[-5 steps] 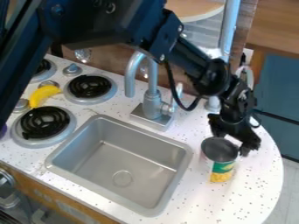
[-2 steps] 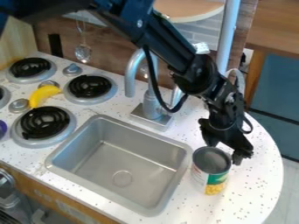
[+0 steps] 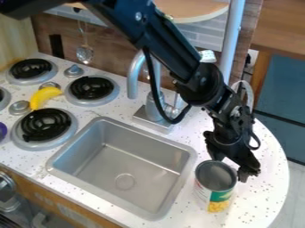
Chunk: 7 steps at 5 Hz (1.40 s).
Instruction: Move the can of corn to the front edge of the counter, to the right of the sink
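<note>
White with dark specks, the bench (image 3: 256,196) curves round at its right end. Over it, from the top edge, slants the black arm (image 3: 173,51), a loop of cable hanging beneath. Set into the bench is a grey metal sink (image 3: 137,167), with a metal tap (image 3: 134,80) behind it. At the arm's end the black hand (image 3: 231,168) hangs low, right of the sink, close against the back right of an open-topped can (image 3: 215,189). How far open the hand is, and whether it has hold of the can, I cannot tell. The can stands upright near the sink's right rim, its label green and white with yellow at the bottom. Black coil burners (image 3: 89,88) lie to the left, a yellow toy banana (image 3: 44,95) among them, near small grey knobs (image 3: 73,71).
</note>
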Available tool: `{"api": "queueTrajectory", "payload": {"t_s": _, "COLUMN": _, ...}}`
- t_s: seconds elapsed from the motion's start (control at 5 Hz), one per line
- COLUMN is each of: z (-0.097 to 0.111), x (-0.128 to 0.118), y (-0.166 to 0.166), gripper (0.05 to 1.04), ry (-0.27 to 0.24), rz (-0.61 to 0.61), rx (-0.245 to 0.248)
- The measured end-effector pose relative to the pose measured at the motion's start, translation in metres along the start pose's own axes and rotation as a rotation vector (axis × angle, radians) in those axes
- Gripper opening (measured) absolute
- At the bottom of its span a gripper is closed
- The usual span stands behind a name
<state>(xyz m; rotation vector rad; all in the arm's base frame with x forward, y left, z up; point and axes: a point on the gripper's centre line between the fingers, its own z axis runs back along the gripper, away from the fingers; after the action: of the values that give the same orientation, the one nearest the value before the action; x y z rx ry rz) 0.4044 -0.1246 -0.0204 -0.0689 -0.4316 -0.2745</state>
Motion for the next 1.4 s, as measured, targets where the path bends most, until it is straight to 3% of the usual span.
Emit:
{"api": "queueTrajectory", "payload": {"t_s": 0.8, "z": 0.012, "x": -0.027, "y": -0.014, "gripper": 0.947, "ry": 0.016, "rz": -0.053, "rx": -0.021}}
{"api": "queueTrajectory", "payload": {"t_s": 1.4, "z": 0.018, "x": -0.034, "y": -0.018, "gripper": 0.967, "ry": 0.085, "rz": -0.13, "rx": -0.049}}
